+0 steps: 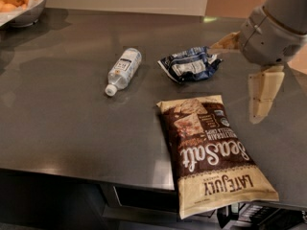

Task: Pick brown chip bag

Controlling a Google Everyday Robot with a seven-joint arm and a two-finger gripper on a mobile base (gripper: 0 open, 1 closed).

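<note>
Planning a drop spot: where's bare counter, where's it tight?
Largest free patch: counter left side, bordered by the fruit bowl, water bottle, brown chip bag and front edge. A bare strip also runs along the back, behind bottle and blue bag. Crowded right: the open gripper hangs right of the blue bag, near the chip bag's far end.

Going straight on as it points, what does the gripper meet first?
Probably bare countertop between the brown chip bag and the blue-white bag; gripper hangs upper right, fingers open; depth unclear.
</note>
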